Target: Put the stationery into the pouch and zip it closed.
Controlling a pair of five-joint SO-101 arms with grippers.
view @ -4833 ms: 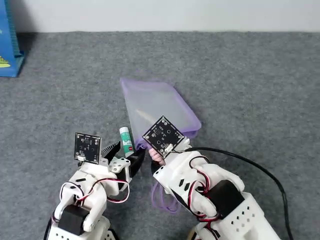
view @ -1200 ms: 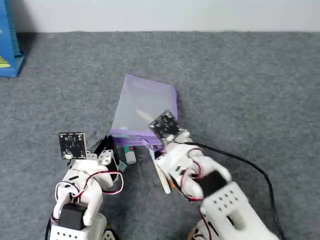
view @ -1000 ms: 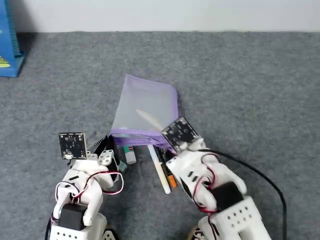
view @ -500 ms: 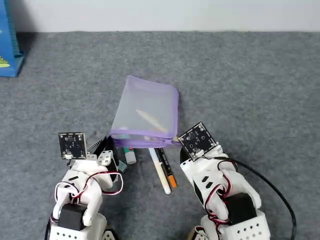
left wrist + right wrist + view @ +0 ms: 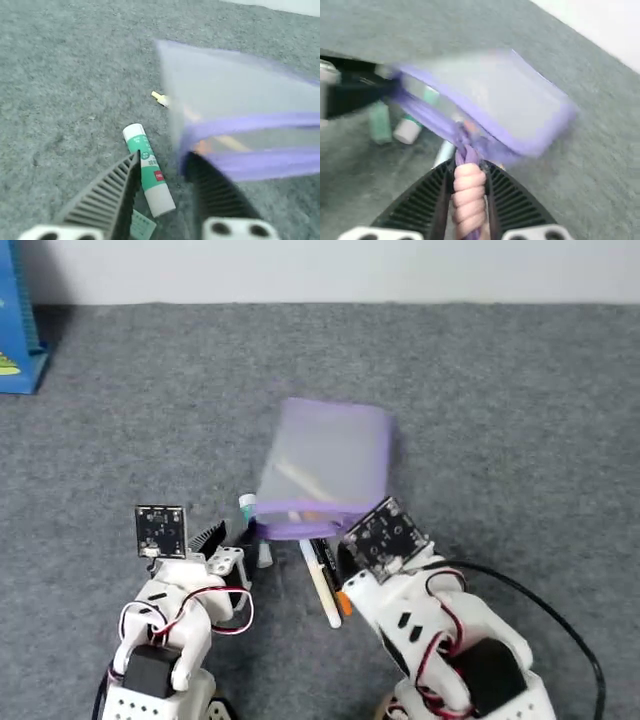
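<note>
The right gripper (image 5: 468,168) is pinching shut on the pink knobbly zipper pull (image 5: 467,192) at the near edge of the translucent purple zip pouch (image 5: 330,455). The pouch is lifted between the arms with its mouth facing near, and a pale slim item (image 5: 298,480) is showing through from behind. The left gripper (image 5: 164,159) is hanging open, straddling the white-and-green glue stick (image 5: 149,170). A white pen (image 5: 320,580) and an orange-tipped black pen (image 5: 341,602) are lying outside, pointing far.

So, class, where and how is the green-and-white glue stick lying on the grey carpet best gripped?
Take the green-and-white glue stick across the middle of its round barrel, from above: it lies flat on the grey carpet, and the open left hand hangs just over it.
</note>
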